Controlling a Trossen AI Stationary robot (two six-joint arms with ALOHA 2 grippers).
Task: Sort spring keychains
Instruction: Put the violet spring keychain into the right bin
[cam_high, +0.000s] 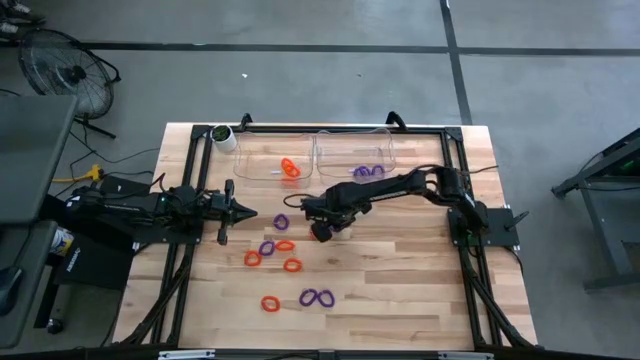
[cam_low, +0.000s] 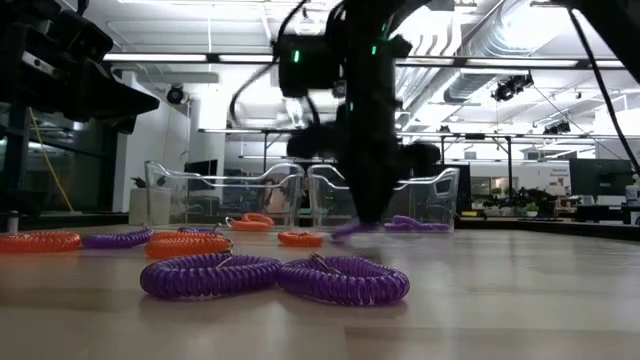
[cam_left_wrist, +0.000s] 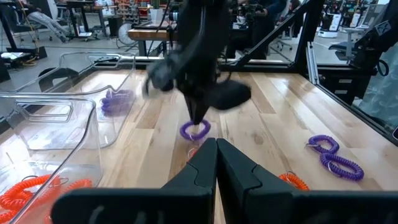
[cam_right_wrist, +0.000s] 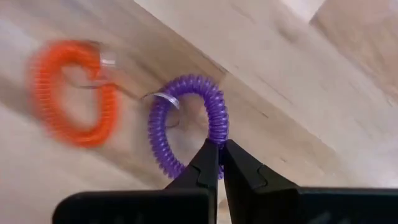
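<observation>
My right gripper (cam_right_wrist: 220, 148) reaches over the table's middle (cam_high: 298, 213) and is shut on a purple spring keychain (cam_right_wrist: 186, 118) (cam_high: 281, 221) (cam_left_wrist: 194, 130). An orange keychain (cam_right_wrist: 71, 93) lies just beside it. Several other orange (cam_high: 292, 265) and purple (cam_high: 317, 297) keychains lie flat on the wood toward the near edge. Two clear bins stand at the far edge: the left bin (cam_high: 262, 148) has two orange keychains (cam_high: 290, 167) in it, the right bin (cam_high: 345, 150) purple ones (cam_high: 368, 171). My left gripper (cam_left_wrist: 216, 149) (cam_high: 245, 212) is shut, holds nothing, and points at the right gripper. My right gripper pinches the purple keychain's coil at one spot on its ring (cam_right_wrist: 219, 138) between the two fingertips. The fingers (cam_left_wrist: 198, 111) come from above, pointing down, and the ring hangs below them close to the table. Whether it is clear of the wood, I cannot tell.
A white cup (cam_high: 222, 137) stands at the far left corner beside the bins. A black frame (cam_high: 455, 180) runs along the table's edges. Bare wood (cam_high: 400, 280) lies toward the near right.
</observation>
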